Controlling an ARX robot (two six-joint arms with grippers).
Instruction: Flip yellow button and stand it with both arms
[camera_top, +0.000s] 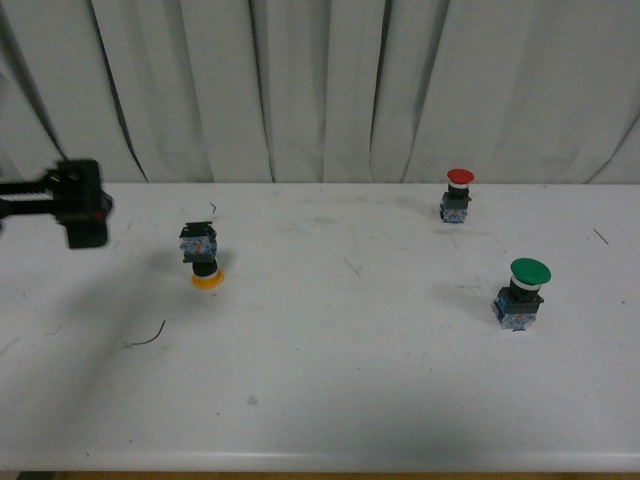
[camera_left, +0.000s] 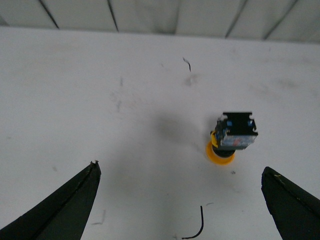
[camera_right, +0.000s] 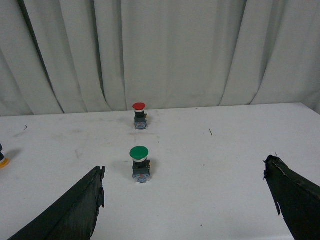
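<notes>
The yellow button (camera_top: 205, 260) stands upside down on the white table (camera_top: 330, 380), its yellow cap on the surface and its blue-grey block base on top. In the left wrist view the yellow button (camera_left: 231, 137) lies ahead of my open left gripper (camera_left: 180, 172), nearer one finger, untouched. From the front, only a black part of the left arm (camera_top: 75, 203) shows at the left edge, apart from the button. My right gripper (camera_right: 185, 175) is open and holds nothing; a sliver of yellow cap (camera_right: 2, 162) shows at its view's edge.
A red-capped button (camera_top: 458, 194) stands upright at the back right, and a larger green-capped button (camera_top: 522, 293) stands nearer on the right. A thin dark wire scrap (camera_top: 148, 338) lies near the yellow button. White curtains (camera_top: 320, 90) hang behind the table.
</notes>
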